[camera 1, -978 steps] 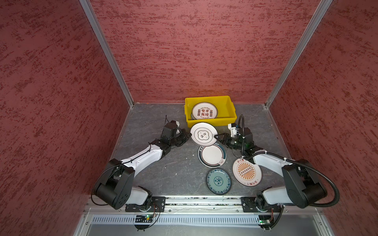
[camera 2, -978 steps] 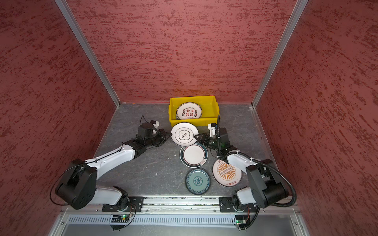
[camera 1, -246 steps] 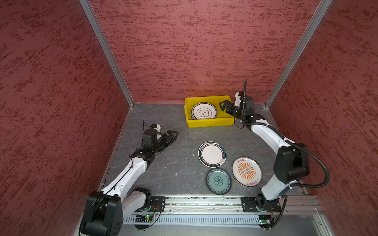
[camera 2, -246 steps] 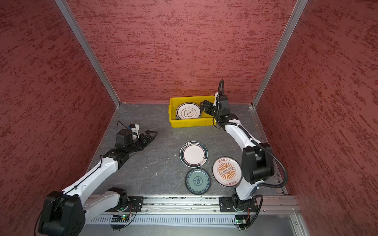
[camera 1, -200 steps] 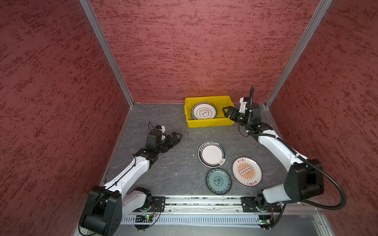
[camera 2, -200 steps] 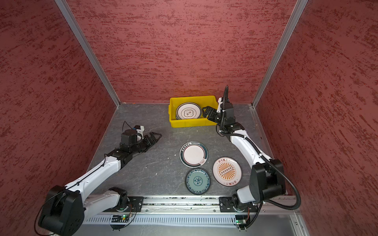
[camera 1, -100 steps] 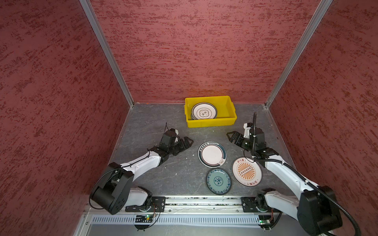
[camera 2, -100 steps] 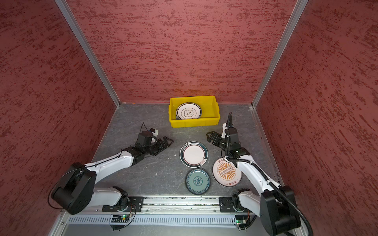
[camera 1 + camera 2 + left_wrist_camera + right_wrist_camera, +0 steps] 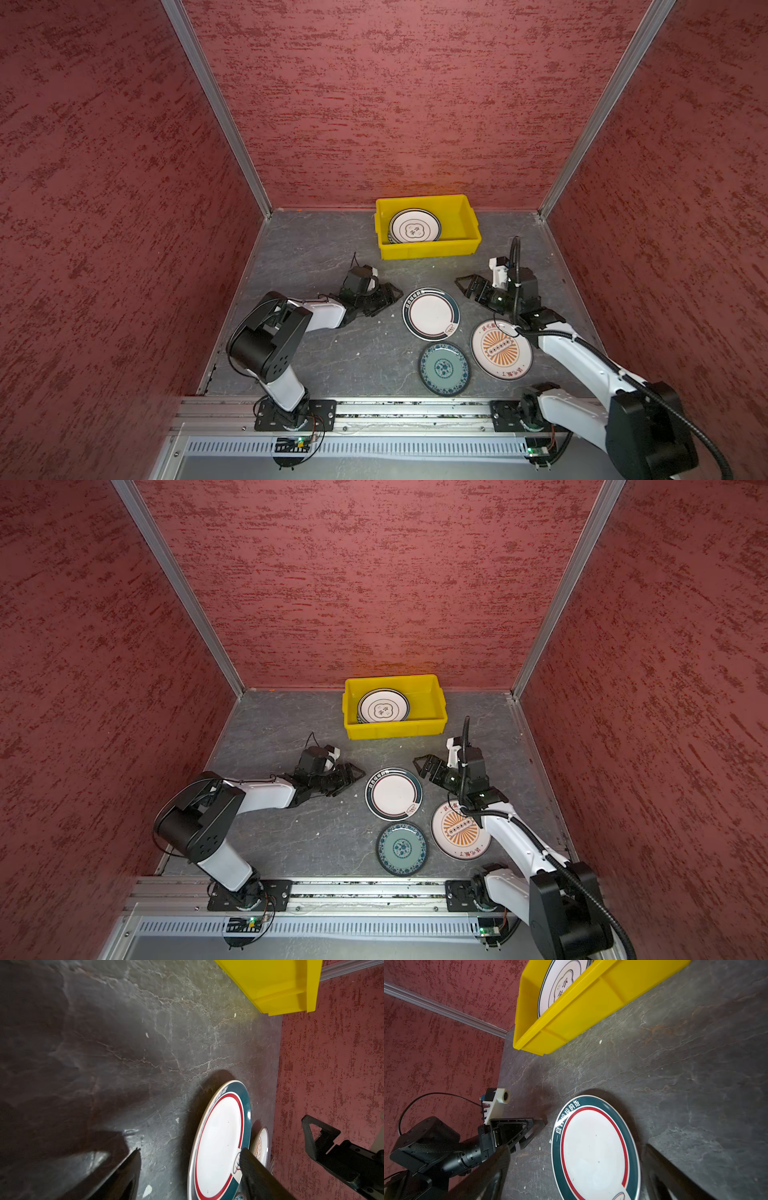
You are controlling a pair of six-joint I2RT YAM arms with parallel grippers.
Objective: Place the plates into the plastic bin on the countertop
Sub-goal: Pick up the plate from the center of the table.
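I see the grey countertop (image 9: 316,257) carrying the yellow bin (image 9: 428,249) at the back, plus teal-rimmed plate (image 9: 431,313), blue plate (image 9: 444,368), orange-print plate (image 9: 500,349) lying flat.

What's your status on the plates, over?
Open, empty: left gripper, right gripper, flanking green-rimmed plate. That plate, teal plate, orange sunburst plate flat on countertop; more plates stacked in yellow bin. Nothing between plate and bin.
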